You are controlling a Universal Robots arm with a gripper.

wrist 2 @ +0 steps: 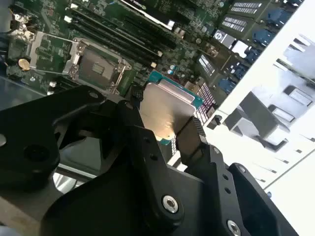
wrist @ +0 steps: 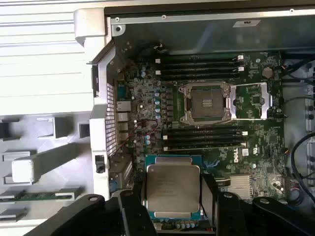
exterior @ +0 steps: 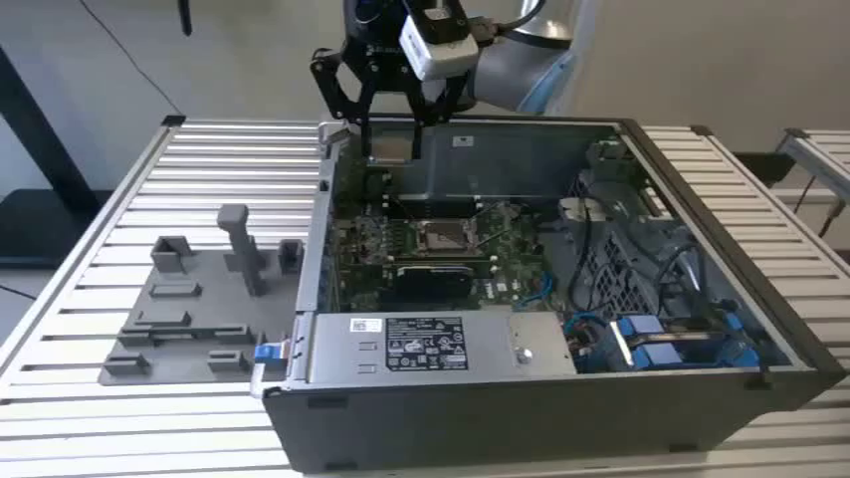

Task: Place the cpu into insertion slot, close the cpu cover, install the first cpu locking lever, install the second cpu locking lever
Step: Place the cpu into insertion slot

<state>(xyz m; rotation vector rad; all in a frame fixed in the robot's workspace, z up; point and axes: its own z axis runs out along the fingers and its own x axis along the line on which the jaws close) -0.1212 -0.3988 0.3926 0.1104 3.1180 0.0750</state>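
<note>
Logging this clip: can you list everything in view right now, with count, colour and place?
slatted table: one, silver-white, under everything
computer case: one, dark grey, open, on the table
circuit board: one, green, inside the case
insertion slot: one, silver rim with a brownish centre, on the board, empty
cpu cover: one, silver, flipped open beside the slot
power supply: one, silver, along the case's near wall in the exterior view
fixture tray: one, grey, on the table at the exterior view's left of the case
cpu: one, grey-tan, held above the board, away from the slot
camera module: one, white, on the arm
gripper: one, black, shut on the cpu
</note>
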